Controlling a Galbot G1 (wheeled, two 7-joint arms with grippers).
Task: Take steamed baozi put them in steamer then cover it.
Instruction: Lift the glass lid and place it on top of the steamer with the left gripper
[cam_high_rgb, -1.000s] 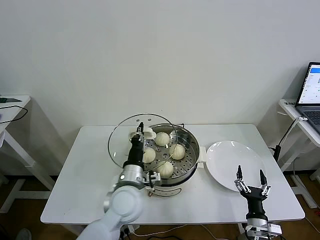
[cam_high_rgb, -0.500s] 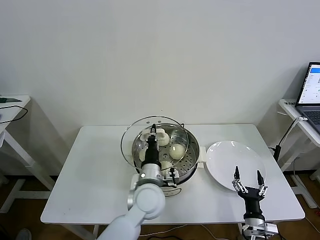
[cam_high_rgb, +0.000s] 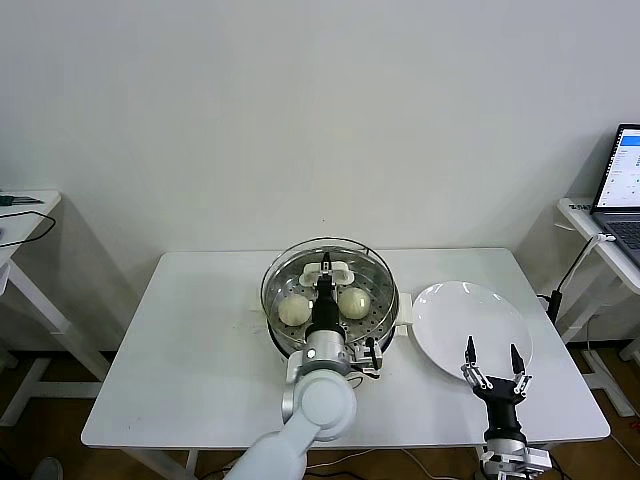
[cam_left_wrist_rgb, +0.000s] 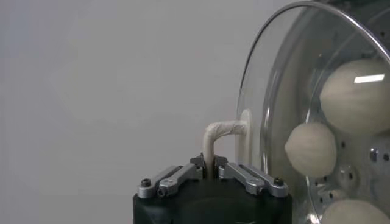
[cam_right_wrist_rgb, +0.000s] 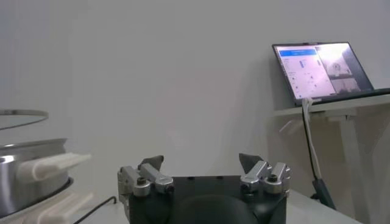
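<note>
Compared with the earlier head views, the cover (cam_high_rgb: 327, 283) has travelled from the left of the steamer (cam_high_rgb: 385, 318) to a position directly over it, and its rim now lines up closely with the pot's rim. Whether the lid is fully seated or hangs just above cannot be told. The left gripper (cam_high_rgb: 326, 268) sits at the centre of the lid, its fingers pressed together on the cream-white handle (cam_left_wrist_rgb: 220, 135), which the left wrist view shows pinched between them. Beneath the glass, below and to either side of that gripper, the steamed baozi (cam_high_rgb: 294, 310) lie on the perforated tray; two are plain in the head view, three in the wrist view.

Judgement: loading is done and the covering step is near its end; what remains is to settle the lid and release it.

The right gripper (cam_high_rgb: 492, 366) waits well to the right of the left gripper, at the table's near edge, with fingers spread and nothing between them. Just beyond it lies a white plate (cam_high_rgb: 470, 318), bare. All rests on a white table (cam_high_rgb: 190, 340) before a plain white wall. A laptop (cam_high_rgb: 622, 185) stands on a side desk farther right.
</note>
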